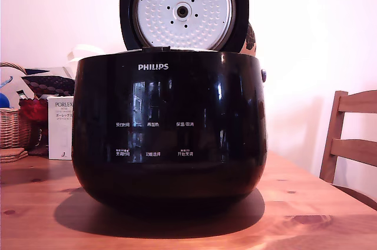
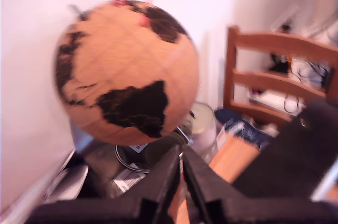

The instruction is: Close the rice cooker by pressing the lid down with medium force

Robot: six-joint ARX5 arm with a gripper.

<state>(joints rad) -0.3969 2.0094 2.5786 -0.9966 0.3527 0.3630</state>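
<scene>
The rice cooker (image 1: 169, 135) sits at the front of the wooden tabletop (image 1: 306, 203) with its lid (image 1: 184, 7) standing upright and unpressed, while in the wrist view the pincer (image 2: 181, 168), fingers together on nothing, faces a globe (image 2: 127, 71) and chair (image 2: 274, 71) beyond, seemingly not yet aimed at it.

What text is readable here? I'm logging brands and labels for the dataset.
"PHILIPS": white lettering on the rice cooker.
"PORLEX": on the white box; its smaller print is too small to read.
Chinese button labels on the cooker front: too small to read reliably.
Wrist view: no readable text.
</scene>
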